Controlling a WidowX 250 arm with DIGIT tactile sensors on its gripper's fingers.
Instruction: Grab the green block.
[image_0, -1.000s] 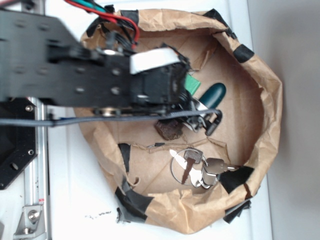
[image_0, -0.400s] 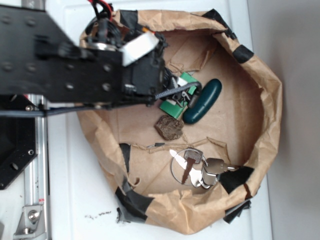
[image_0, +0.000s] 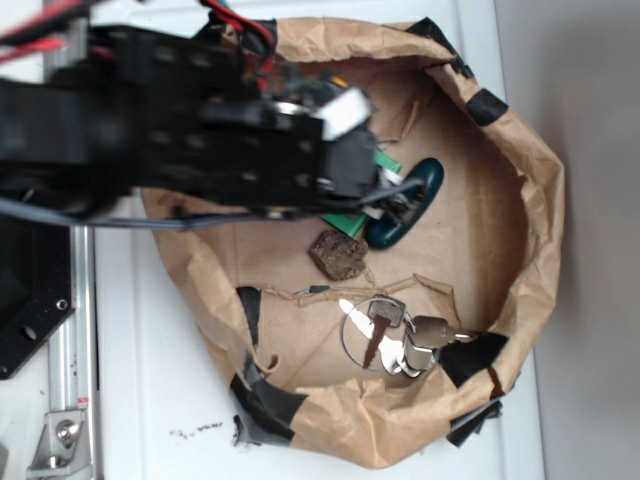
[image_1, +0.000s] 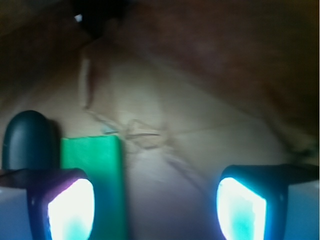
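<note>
Paper bag (image_0: 530, 200) — pincer (image_1: 155, 205) agape beside green block (image_1: 92, 160).

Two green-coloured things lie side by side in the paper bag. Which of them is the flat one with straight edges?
The green block: a bright, matte slab with square corners. The dark teal capsule touching its side is glossy and rounded.
</note>
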